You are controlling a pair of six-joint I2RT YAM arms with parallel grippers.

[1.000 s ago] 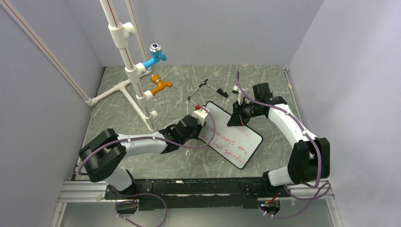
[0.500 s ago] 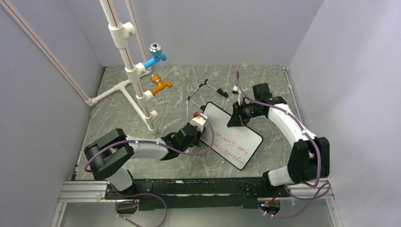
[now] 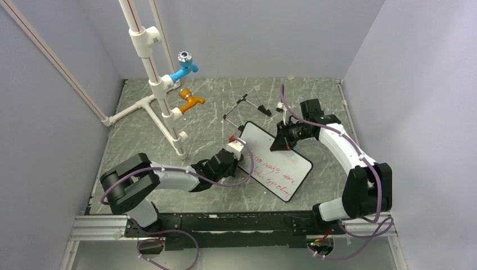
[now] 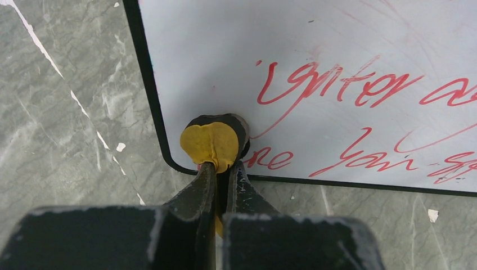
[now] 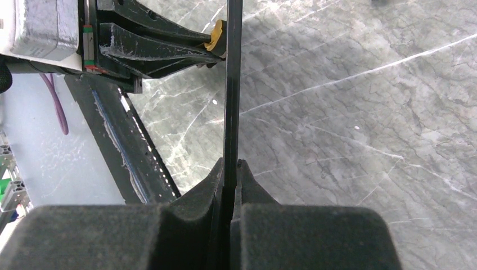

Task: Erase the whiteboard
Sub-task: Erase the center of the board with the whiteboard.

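Observation:
The whiteboard [image 3: 264,138], white with a thin black frame and red handwriting, lies tilted on the table. My left gripper [image 3: 241,159] is shut on a small yellow-black eraser [image 4: 211,143], which is pressed on the board's left corner beside the red words [image 4: 337,84]. The left gripper's tips [image 4: 224,169] sit at the board's edge. My right gripper [image 3: 279,143] is shut on the board's far right edge. In the right wrist view the board [image 5: 233,84] shows edge-on between my right gripper's jaws [image 5: 231,163], with the eraser [image 5: 218,35] beyond.
A white PVC pipe stand [image 3: 163,95] with a blue tap [image 3: 185,64] and an orange tap [image 3: 191,101] stands at the back left. A black wire easel [image 3: 242,109] lies behind the board. Walls close in on three sides.
My left gripper with the eraser has slid along the board's left edge toward the near side. The right gripper and the board have stayed put.

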